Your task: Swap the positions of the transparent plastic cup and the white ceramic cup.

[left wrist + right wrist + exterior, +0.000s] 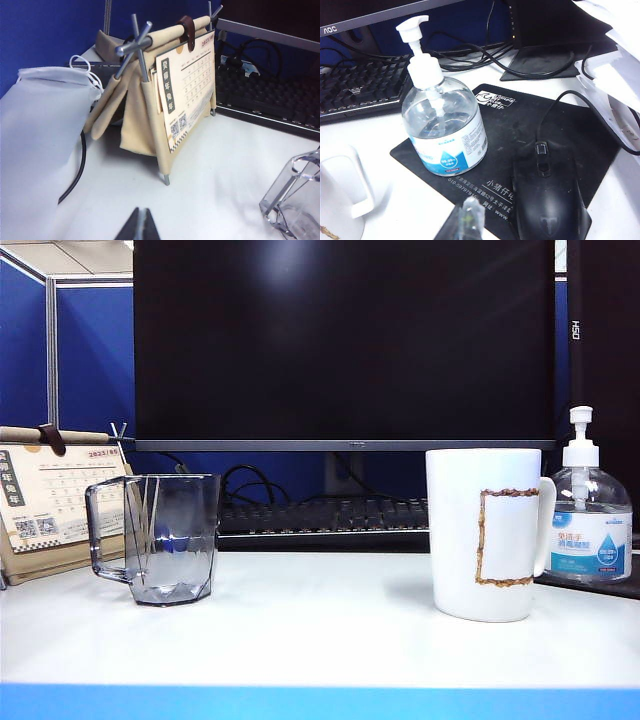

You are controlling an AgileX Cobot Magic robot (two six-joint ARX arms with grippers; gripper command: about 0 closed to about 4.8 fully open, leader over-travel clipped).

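The transparent plastic cup (pixel 158 538), grey-blue with a faceted base and squarish handle, stands on the left of the white table; its rim and handle edge show in the left wrist view (pixel 295 200). The white ceramic cup (pixel 486 532), tall with a brown-gold rectangle, stands on the right; its handle shows in the right wrist view (pixel 345 185). My left gripper (pixel 140 214) is shut and empty, hovering over bare table short of the plastic cup. My right gripper (pixel 471 206) is shut and empty, over the mouse pad's edge beside the ceramic cup. Neither gripper appears in the exterior view.
A beige desk calendar (pixel 170 85) stands behind the plastic cup, a white bag (pixel 40 145) beside it. A clear pump bottle (pixel 440 120) and a black mouse (pixel 550 195) sit on a black mouse pad (pixel 520 125). A keyboard (pixel 320 515) and monitor (pixel 340 340) line the back.
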